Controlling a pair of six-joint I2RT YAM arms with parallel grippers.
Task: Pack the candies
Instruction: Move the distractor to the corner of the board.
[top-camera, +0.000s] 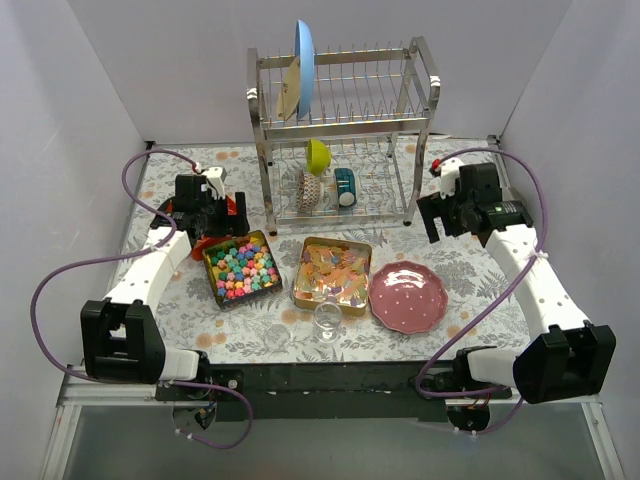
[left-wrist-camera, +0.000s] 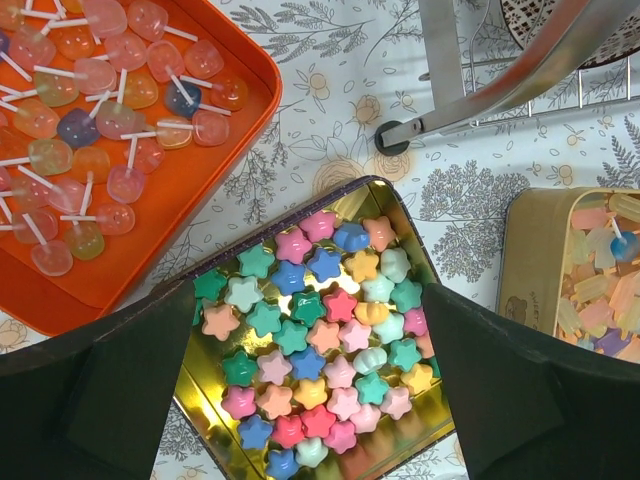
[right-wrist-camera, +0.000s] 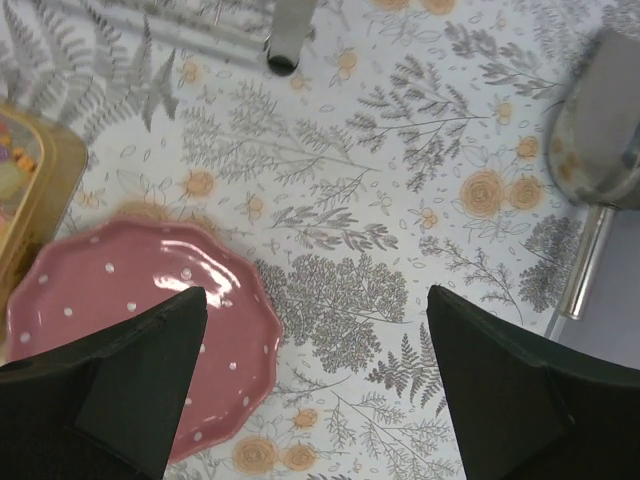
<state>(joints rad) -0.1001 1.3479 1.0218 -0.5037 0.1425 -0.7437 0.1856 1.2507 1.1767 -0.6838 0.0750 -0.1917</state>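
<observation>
Left pincer (left-wrist-camera: 310, 300): fingers apart, positioned above the candies (left-wrist-camera: 320, 350). The candies fill an open gold tin (left-wrist-camera: 203, 395) standing on the bench (left-wrist-camera: 330, 90). Orange lollipop tray (left-wrist-camera: 200, 190): at 10 o'clock from the tin. Right pincer (right-wrist-camera: 315, 300): fingers apart, above the bench, with the pink plate (right-wrist-camera: 130, 290) at its 8 o'clock.

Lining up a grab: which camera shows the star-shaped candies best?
Left wrist: the candies sit in the lower middle of the frame, each star shape clear. Top external shows the same candies as small dots; right wrist misses them.
</observation>
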